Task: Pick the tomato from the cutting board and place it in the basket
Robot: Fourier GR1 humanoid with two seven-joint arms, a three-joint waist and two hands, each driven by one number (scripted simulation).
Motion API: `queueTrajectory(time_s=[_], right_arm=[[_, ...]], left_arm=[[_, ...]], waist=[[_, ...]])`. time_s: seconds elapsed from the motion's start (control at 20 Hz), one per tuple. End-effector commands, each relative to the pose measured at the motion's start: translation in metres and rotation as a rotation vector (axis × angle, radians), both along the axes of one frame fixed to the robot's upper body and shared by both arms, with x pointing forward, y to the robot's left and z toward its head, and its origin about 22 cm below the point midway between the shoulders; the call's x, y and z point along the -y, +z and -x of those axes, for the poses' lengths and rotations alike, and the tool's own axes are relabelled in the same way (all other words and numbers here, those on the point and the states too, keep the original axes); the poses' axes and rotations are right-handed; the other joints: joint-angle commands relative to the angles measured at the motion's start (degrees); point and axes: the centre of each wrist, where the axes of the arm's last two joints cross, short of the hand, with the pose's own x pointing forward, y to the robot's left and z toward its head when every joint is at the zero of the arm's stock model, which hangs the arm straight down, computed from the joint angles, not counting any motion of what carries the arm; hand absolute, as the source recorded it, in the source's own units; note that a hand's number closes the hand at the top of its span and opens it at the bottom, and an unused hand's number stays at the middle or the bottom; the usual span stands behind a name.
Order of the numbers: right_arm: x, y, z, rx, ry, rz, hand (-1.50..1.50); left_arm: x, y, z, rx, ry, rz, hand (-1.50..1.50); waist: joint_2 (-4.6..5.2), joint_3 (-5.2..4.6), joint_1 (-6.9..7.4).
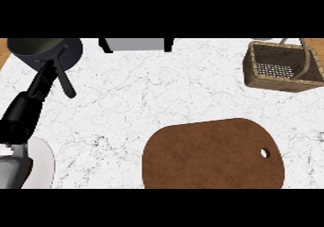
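At upper right, wicker basket point(282, 84), mesh floor exposed; upper left, dark pot point(73, 54), interior shadowed. Left hand point(26, 106) beside pot, fingers straight.

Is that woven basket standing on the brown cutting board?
No, the basket stands on the white counter at the far right, apart from the cutting board, which lies nearer the robot.

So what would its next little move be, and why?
Probably to edge the left hand onto the pot's handle, since the handle is right beside it. No tomato shows on the cutting board or inside the basket. Only the left hand shows, resting open at the left edge beside the pot.
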Motion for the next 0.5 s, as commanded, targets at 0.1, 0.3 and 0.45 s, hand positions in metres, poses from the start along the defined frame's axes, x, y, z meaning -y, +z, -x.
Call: queueTrajectory(time_s=[0.1, 0.3, 0.45], right_arm=[[0.081, 0.072, 0.011, 0.375, 0.008, -0.169, 1.50], [0.102, 0.115, 0.013, 0.643, 0.127, -0.433, 1.50], [0.125, 0.146, 0.024, 0.713, 0.221, -0.562, 1.50]], left_arm=[[0.002, 0.001, 0.001, 0.001, -0.014, 0.003, 0.00], [0.009, -0.002, -0.003, -0.012, -0.042, 0.008, 0.00], [0.016, -0.004, -0.005, 0.004, -0.048, 0.006, 0.00]], waist=[[-0.14, 0.23, 1.34], [-0.34, -0.02, 1.66], [-0.01, -0.22, 2.68]])
